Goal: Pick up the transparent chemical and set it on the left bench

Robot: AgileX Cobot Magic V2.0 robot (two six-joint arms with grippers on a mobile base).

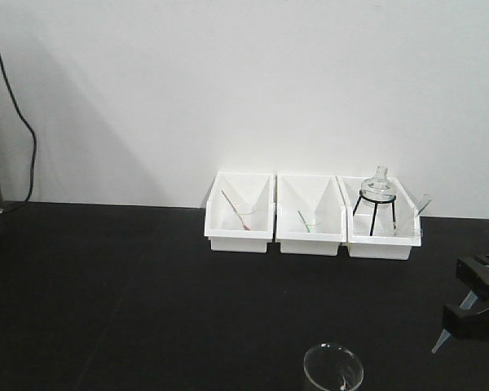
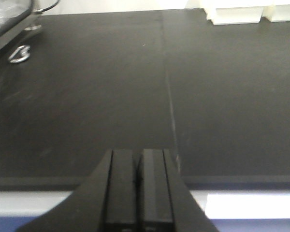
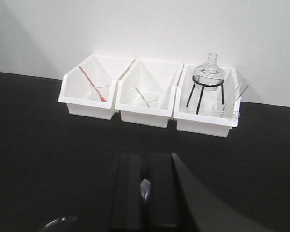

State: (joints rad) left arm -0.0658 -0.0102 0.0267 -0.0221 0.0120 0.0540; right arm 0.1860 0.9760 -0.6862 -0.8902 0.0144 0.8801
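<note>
The transparent chemical is a slim clear, faintly bluish pipette [image 1: 444,336]. It is pinched in my right gripper [image 1: 473,300] at the right edge of the front view, with its tapered tip pointing down-left above the bench's right side. In the right wrist view the gripper [image 3: 146,157] is shut on it, and only a bluish bit of the pipette [image 3: 145,187] shows between the fingers. My left gripper [image 2: 137,153] is shut and empty, over the bench's front edge [image 2: 87,183]. It does not show in the front view.
Three white bins [image 1: 240,236] stand at the bench's back edge: a red pipette [image 1: 235,209], a green pipette [image 1: 306,220], and a flask on a black tripod [image 1: 378,191]. A clear glass beaker [image 1: 332,368] stands front centre. A cable and metal gear [image 2: 19,53] lie far left.
</note>
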